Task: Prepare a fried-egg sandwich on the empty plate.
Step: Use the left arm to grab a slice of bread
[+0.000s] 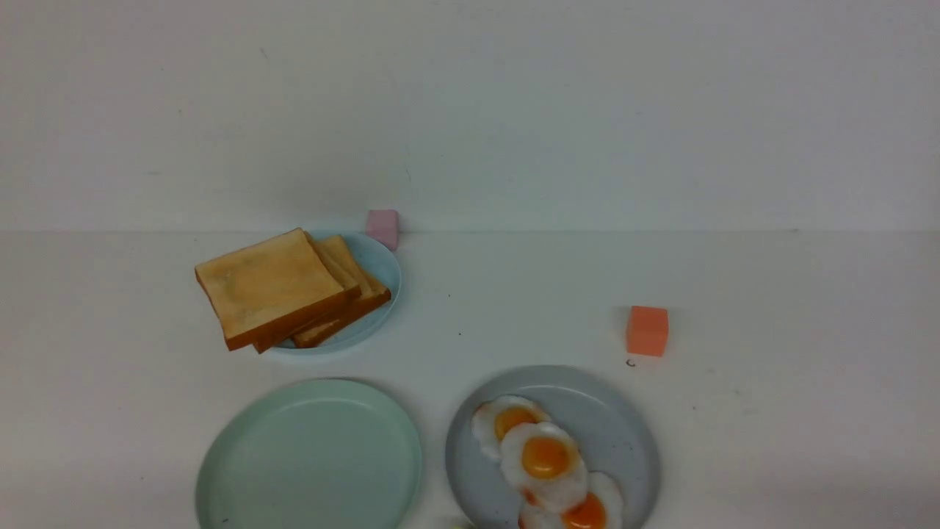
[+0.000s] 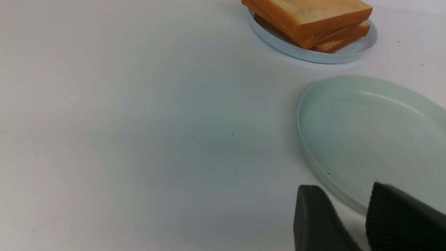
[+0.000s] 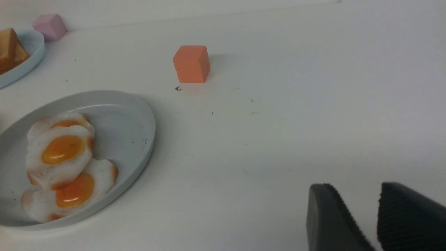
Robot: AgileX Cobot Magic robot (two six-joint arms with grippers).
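Toast sits stacked on a small blue plate, well beyond the left fingers, which hang parted and empty just beside the bare mint plate. Right fingers, likewise parted and empty, stand well apart from eggs on a grey plate.

Prob. lab test bench: bare white tabletop, blank white wall, plastic-looking fried eggs on round grey plate, small orange cube.
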